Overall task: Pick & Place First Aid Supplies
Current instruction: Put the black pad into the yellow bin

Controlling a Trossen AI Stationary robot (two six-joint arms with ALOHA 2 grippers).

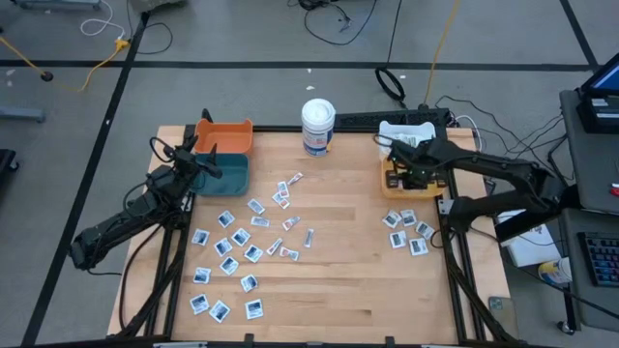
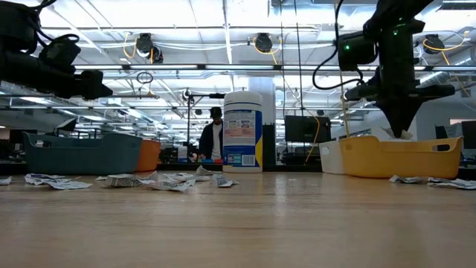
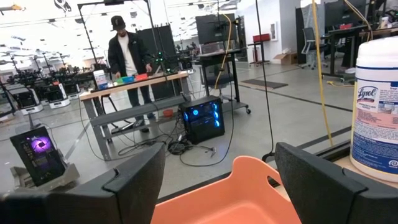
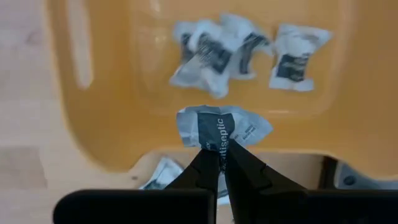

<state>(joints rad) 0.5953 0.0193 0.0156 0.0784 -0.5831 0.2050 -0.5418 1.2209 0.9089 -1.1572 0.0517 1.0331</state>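
Overhead, right gripper (image 4: 219,149) jaws clenched on antiseptic sachet (image 4: 221,126) above yellow bin (image 4: 112,118).

The counter (image 1: 338,261) is pale wood grain with a black frame. The scattered packets (image 1: 253,253) are white with blue panels, some greyish. The tub (image 1: 317,127) is white with a blue and white label and a yellow patch on one side. One bin (image 1: 224,135) is orange, the one beside it (image 1: 221,173) dark teal, another (image 4: 93,93) mustard yellow, another (image 1: 406,130) white. The sachet (image 4: 221,127) over the yellow bin is white with a dark blue panel and white lettering. Both arms are black
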